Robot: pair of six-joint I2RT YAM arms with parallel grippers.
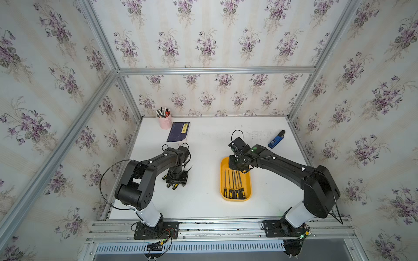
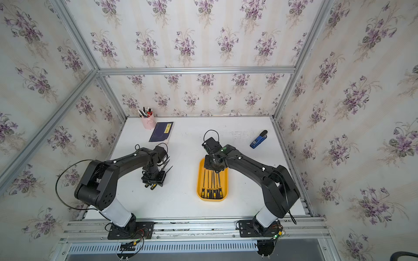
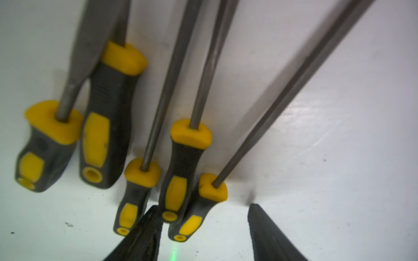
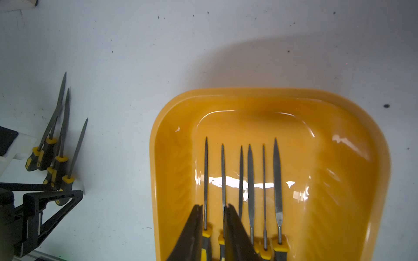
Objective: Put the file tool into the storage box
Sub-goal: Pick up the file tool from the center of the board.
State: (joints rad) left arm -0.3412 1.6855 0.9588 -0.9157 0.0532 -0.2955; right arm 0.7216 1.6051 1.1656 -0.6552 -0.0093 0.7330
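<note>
We are logging a pink pen cup standing at the far left corner of the white table, with pens sticking up out of it. A dark blue booklet with a yellow label is lying flat just beside the cup. A blue and black stapler is lying toward the far right, well apart from both. Floral wallpaper and aluminium frame bars are enclosing the table.

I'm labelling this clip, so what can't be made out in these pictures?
Loose files: tips cut off in left wrist view; mostly under left gripper in top views.
Storage box: far end partly under right gripper, top views.
Boxed files: handles cut off, right wrist view.
Notebook: label too small, top views.
</note>
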